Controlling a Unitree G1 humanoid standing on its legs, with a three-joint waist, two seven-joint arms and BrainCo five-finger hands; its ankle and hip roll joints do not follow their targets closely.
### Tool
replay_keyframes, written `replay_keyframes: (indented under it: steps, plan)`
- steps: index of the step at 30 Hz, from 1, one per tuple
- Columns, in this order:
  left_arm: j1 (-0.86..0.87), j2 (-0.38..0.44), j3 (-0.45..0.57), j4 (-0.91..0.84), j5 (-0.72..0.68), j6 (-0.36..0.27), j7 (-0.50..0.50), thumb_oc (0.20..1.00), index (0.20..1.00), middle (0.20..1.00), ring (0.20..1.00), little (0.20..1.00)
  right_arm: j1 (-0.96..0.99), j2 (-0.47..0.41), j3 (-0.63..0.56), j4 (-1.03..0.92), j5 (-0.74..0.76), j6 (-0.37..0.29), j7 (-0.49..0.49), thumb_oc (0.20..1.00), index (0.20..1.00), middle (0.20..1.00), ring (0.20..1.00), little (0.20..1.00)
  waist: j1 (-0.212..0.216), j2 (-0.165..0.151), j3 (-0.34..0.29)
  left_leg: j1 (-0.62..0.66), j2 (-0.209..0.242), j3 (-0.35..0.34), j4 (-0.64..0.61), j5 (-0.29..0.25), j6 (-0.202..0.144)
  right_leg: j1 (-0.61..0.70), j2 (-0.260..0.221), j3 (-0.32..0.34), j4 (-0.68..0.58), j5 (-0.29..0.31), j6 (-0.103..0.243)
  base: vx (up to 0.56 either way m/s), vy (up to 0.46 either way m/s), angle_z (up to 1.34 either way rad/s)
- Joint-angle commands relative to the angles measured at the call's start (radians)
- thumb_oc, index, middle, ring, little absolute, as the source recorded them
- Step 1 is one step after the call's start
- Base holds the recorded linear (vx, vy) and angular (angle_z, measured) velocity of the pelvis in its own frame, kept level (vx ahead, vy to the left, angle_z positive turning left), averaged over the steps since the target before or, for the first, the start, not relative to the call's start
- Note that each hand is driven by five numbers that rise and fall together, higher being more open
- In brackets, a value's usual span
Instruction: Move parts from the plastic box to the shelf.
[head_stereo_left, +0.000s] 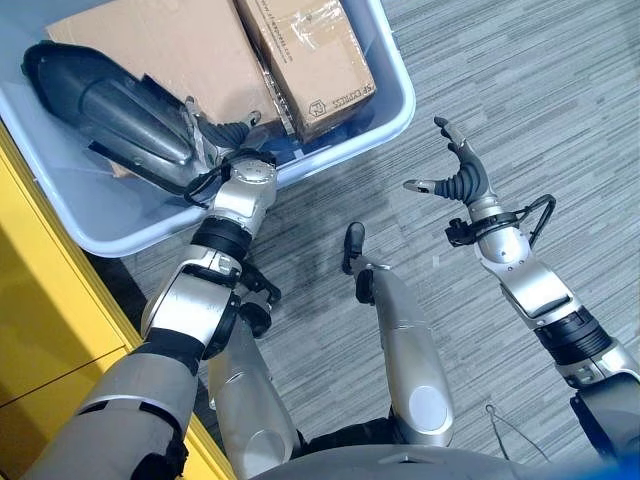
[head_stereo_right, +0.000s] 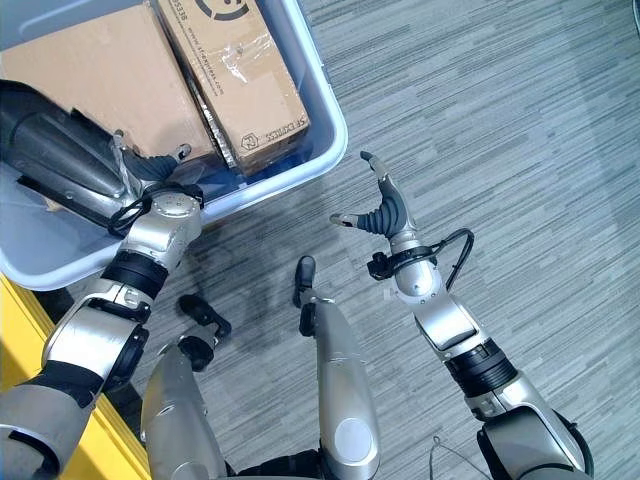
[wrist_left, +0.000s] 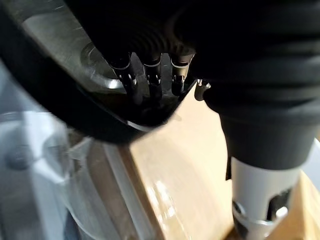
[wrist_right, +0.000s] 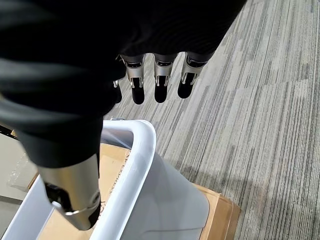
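Down in the plastic box (head_stereo_left: 395, 110), a pale blue-grey bin standing on the grey striped floor (head_stereo_left: 540, 110), lies the part nearest the robot: a long dark grey part (head_stereo_left: 115, 105) with a rounded black end, bare and glossy and resting at a slant across the box's near left corner. The left hand (head_stereo_left: 228, 135) reaches over the box's near rim and sits at the lower end of this dark part; in the left wrist view its fingers (wrist_left: 152, 82) point down against the part's dark, glossy surface, but whether they are curled round it or merely touching it I cannot tell. Beside the dark part, further into the box, lie two cardboard boxes side by side: a large cardboard box (head_stereo_left: 160, 45) in the middle and a smaller taped cardboard box (head_stereo_left: 315, 55) along the box's right wall, its near end close to the rim. The right hand (head_stereo_left: 462, 180) hangs in the air over the floor, well to the right of the plastic box and apart from it, with its fingers spread and fairly straight and its thumb held out to the side, holding nothing; in the right wrist view its fingers (wrist_right: 161, 82) point past the white rim of the box toward the floor. A yellow surface (head_stereo_left: 50, 330) runs along the left side, next to the box.
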Motion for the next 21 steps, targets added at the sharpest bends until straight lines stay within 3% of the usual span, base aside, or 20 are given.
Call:
replay_keyframes:
  steps: [1,11,21]
  plan:
    - [-0.045,0.019,-0.078,-0.026,0.176,-0.032,-0.132,1.0,1.0,1.0,1.0,1.0,0.004,-0.017,-0.047,-0.044,0.007,-0.029,-0.018,1.0,1.0,1.0,1.0,1.0,0.0,-0.038,-0.029,0.001,0.031,-0.045,0.064,-0.028,-0.098,0.026,-0.036,0.01,-0.013,-0.002,0.125,0.0,0.0,0.0]
    - [-0.055,0.012,-0.189,-0.1,0.38,-0.074,-0.256,1.0,1.0,1.0,1.0,1.0,0.041,-0.023,-0.062,-0.061,-0.005,-0.038,0.004,1.0,1.0,1.0,1.0,1.0,-0.023,-0.032,-0.029,0.011,0.029,-0.017,0.052,-0.02,-0.096,0.024,-0.028,0.026,-0.018,0.0,0.124,-0.01,0.021,-0.04]
    - [-0.001,0.022,-0.215,-0.178,0.472,-0.052,-0.105,1.0,1.0,1.0,1.0,1.0,0.105,-0.019,-0.061,-0.074,-0.016,-0.075,0.022,1.0,1.0,1.0,1.0,1.0,-0.029,-0.027,-0.029,0.038,0.026,-0.001,0.037,-0.008,-0.1,0.045,-0.015,0.036,-0.029,-0.01,0.119,0.0,-0.001,-0.02]
